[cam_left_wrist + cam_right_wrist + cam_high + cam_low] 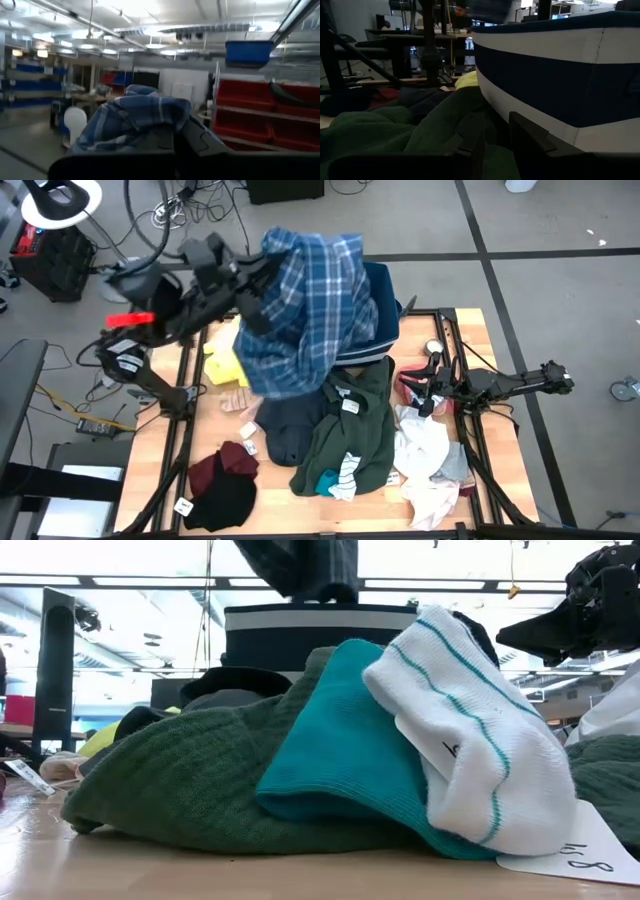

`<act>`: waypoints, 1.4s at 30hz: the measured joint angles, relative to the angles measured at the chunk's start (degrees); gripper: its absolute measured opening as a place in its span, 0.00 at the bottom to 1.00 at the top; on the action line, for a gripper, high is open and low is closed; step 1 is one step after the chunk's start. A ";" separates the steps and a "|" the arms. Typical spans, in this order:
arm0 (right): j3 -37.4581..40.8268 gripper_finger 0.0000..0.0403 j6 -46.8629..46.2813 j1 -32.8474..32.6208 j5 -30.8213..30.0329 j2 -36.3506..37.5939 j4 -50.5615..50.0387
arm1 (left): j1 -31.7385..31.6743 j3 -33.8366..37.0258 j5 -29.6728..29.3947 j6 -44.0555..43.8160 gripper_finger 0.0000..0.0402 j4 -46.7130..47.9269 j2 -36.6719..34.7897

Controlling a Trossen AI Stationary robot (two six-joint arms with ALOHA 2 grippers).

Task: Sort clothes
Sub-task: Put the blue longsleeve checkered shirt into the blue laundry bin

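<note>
Plaid shirt (305,310) in left fingers (250,280) over bin (385,305); right fingers (428,402) slightly apart, empty.

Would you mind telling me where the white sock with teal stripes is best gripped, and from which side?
I would pinch the white sock with teal stripes at its raised, rounded upper fold, coming straight down from above. It is draped over the teal sock on the dark green garment, so that bunched ridge stands clear of them, probably letting the fingers close on it alone.

"8" handwritten on white tag (575,858)
</note>
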State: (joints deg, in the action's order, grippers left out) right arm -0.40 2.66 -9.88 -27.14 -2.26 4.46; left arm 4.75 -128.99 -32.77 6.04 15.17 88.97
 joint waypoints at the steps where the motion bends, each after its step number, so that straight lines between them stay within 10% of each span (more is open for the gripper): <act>1: 0.00 0.23 0.01 0.01 -0.02 0.01 0.02 | -1.55 0.00 0.80 -0.08 0.00 -0.25 0.47; 23: 0.01 0.23 0.00 0.00 -0.01 0.02 0.17 | -32.56 0.07 40.41 -14.04 0.04 16.19 20.78; 42: 0.00 0.23 0.01 0.02 0.00 0.02 0.16 | -37.01 -0.02 41.05 -13.40 0.32 37.56 9.29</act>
State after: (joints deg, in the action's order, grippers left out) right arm -0.40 2.66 -9.87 -27.14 -2.24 4.62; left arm -32.26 -129.01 8.28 -7.35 52.73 98.27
